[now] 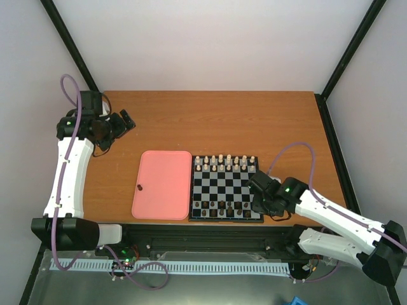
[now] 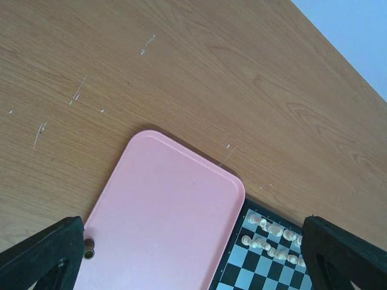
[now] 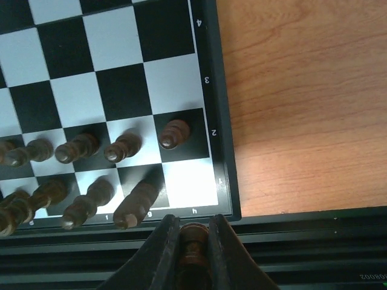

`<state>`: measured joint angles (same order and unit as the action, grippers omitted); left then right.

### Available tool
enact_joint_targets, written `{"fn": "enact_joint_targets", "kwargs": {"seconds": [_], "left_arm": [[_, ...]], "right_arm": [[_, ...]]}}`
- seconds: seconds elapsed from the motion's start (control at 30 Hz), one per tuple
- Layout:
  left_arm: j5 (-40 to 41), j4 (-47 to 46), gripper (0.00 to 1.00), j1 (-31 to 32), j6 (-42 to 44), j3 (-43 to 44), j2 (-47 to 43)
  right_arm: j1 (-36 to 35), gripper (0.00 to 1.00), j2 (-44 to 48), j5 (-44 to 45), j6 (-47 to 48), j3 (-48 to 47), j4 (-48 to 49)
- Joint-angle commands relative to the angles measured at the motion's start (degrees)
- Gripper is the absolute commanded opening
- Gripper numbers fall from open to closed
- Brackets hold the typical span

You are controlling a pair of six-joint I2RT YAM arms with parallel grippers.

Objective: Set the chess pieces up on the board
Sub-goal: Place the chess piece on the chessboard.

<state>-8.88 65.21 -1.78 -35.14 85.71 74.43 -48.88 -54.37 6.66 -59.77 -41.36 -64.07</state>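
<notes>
The board lies at the table's near middle, with cream pieces along its far rows and dark chess pieces along its near rows. In the right wrist view several dark pieces stand on the two near rows; the corner square h1 is bare. My right gripper is shut on a dark chess piece, held just past the board's near right corner. My left gripper is open and empty over the far left of the table. One dark piece lies on the pink tray.
A pink tray lies just left of the board, and also shows in the left wrist view. A small dark piece sits near its left edge. A black rail runs along the table's near edge below the board.
</notes>
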Motion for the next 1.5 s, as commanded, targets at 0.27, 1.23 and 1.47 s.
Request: {"fn": "enact_joint_targets", "kwargs": {"seconds": [0.27,1.23,1.47], "left_arm": [[1.5,-0.9,1.00,0.8,1.0,-0.8,0.0],[1.4,-0.9,1.00,1.0,1.4,-0.7,1.0],[1.2,-1.0,1.00,1.0,1.5,-0.6,1.1]], "right_arm": [[0.7,0.13,-2.3,-2.6,-2.7,6.1,7.8],[0.7,0.15,-7.0,-0.4,-4.2,8.0,11.5],[0.7,0.16,-9.1,-0.6,-3.7,7.6,12.8]]}}
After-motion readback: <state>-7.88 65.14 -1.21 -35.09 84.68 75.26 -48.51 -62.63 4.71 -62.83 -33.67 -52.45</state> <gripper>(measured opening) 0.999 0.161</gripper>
